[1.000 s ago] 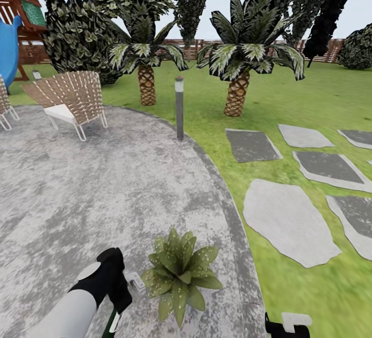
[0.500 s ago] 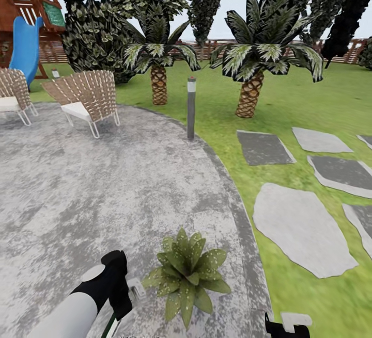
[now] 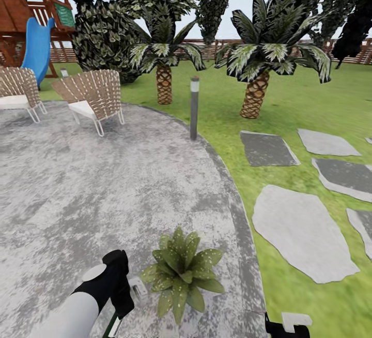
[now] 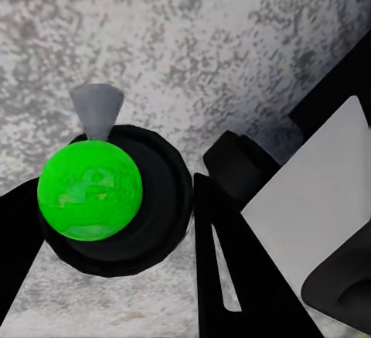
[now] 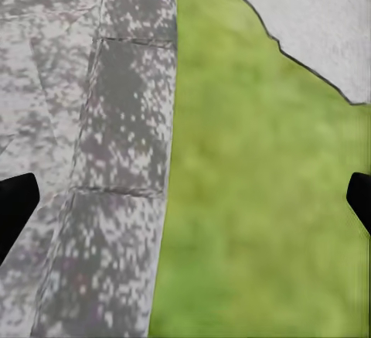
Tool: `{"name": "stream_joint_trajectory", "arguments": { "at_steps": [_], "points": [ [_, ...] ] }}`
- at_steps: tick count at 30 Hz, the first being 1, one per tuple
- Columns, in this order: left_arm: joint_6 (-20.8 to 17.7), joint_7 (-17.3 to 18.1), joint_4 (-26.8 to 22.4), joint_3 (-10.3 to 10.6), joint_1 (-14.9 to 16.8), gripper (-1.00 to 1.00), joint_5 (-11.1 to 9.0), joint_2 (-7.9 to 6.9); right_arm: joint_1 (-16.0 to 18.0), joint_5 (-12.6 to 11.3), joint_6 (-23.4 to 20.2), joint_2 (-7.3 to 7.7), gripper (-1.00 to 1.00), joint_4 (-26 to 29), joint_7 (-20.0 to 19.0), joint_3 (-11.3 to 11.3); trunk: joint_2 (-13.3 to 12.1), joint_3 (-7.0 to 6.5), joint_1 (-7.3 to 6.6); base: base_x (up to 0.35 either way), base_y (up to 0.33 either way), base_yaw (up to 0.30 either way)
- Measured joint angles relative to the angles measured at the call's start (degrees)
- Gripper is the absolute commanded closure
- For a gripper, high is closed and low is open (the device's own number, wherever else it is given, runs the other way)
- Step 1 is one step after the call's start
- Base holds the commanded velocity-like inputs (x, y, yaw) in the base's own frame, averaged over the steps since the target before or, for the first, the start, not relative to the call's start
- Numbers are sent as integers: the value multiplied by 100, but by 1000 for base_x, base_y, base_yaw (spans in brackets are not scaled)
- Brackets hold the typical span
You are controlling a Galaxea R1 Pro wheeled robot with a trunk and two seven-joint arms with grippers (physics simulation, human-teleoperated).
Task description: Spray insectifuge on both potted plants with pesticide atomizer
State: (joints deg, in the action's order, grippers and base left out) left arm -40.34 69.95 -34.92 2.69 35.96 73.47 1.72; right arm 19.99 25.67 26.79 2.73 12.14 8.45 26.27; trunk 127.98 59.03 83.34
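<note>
Head view: across the last second the whole scene has slid rightward, bringing a second woven chair (image 3: 18,92) and more of the blue slide (image 3: 37,49) into the upper left, a swing of the camera, not of the garden (image 3: 289,116). The potted plant (image 3: 181,273) sits at lower centre on the stone patio (image 3: 103,188), so spraying looks imminent. The left tool (image 3: 120,296), just left of the plant, is clenched on the pesticide atomizer (image 4: 90,189); the right tool (image 5: 185,206) hangs spread and empty.

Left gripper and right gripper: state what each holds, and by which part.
The left gripper is shut on the pesticide atomizer, gripping its body below the sprayer head. The right gripper is open and holds nothing, with patio edge and grass between its fingers.
</note>
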Motion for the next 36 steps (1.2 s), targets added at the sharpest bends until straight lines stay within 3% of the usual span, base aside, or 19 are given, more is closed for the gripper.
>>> {"name": "stream_joint_trajectory", "arguments": {
  "at_steps": [13,20,24,28,33,36],
  "points": [
    [-26,-7,-25,21,0,100,6,-7,0,0,-1,0,-100,-1,-2,5,0,0,-1,-131,-97,209],
    [9,-42,34,-52,-4,100,-16,-205,-1,0,0,0,-100,-1,-3,7,0,0,-1,0,0,2],
    [-5,-56,13,-27,-3,100,-48,-158,-1,0,0,6,-100,-1,-2,7,0,0,-1,0,0,0],
    [-14,-65,-53,-13,43,100,-41,67,-1,5,-2,31,-100,-1,-7,7,0,0,-1,0,0,0],
    [4,-120,28,-27,13,100,-48,36,-1,2,-1,27,-100,-1,-11,6,0,0,-1,0,0,0],
    [7,-411,300,-67,-19,100,-164,-28,-1,1,-2,19,-100,-2,-11,5,0,0,-1,0,0,0]
  ]
}}
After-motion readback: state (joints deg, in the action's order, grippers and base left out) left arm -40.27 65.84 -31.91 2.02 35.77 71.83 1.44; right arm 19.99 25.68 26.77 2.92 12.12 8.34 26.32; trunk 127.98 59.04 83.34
